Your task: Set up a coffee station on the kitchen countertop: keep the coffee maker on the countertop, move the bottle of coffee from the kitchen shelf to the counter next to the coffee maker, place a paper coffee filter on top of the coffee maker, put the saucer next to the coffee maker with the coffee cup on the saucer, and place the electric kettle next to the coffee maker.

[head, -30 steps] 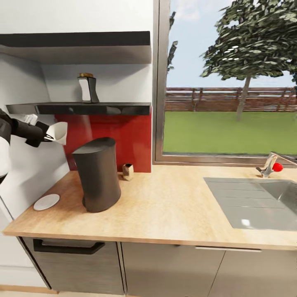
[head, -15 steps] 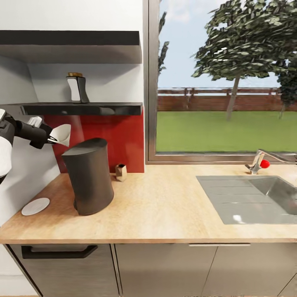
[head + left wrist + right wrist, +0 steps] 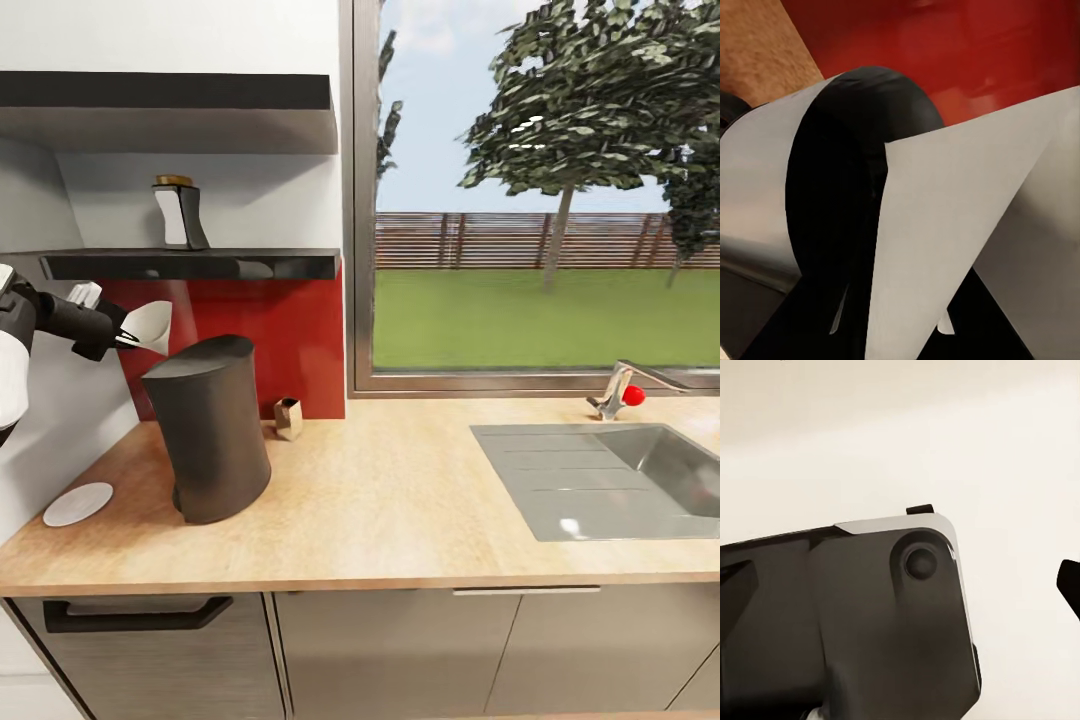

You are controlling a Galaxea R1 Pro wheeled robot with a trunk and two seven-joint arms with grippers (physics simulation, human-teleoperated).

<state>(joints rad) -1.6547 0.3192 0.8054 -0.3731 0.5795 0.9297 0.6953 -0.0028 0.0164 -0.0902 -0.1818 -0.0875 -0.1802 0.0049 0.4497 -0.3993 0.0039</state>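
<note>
The dark grey coffee maker (image 3: 208,432) stands on the wooden countertop (image 3: 380,500) at the left. My left gripper (image 3: 128,340) is shut on a white paper coffee filter (image 3: 152,324), held just left of and slightly above the maker's top. In the left wrist view the filter (image 3: 960,225) hangs in front of the maker's rounded top (image 3: 847,172). The bottle of coffee (image 3: 180,212) stands on the dark shelf (image 3: 200,264). A white saucer (image 3: 77,503) lies on the counter left of the maker. A small brown cup-like object (image 3: 288,418) sits by the red backsplash.
A steel sink (image 3: 610,480) with a faucet (image 3: 620,388) is set into the counter at the right, below a large window. A second shelf (image 3: 170,100) runs above the first. The right wrist view shows a dark robot part (image 3: 847,615) against a pale surface.
The whole view has shifted, so the camera moved. My left gripper with the filter now sits closer to the coffee maker's top than one second ago.
</note>
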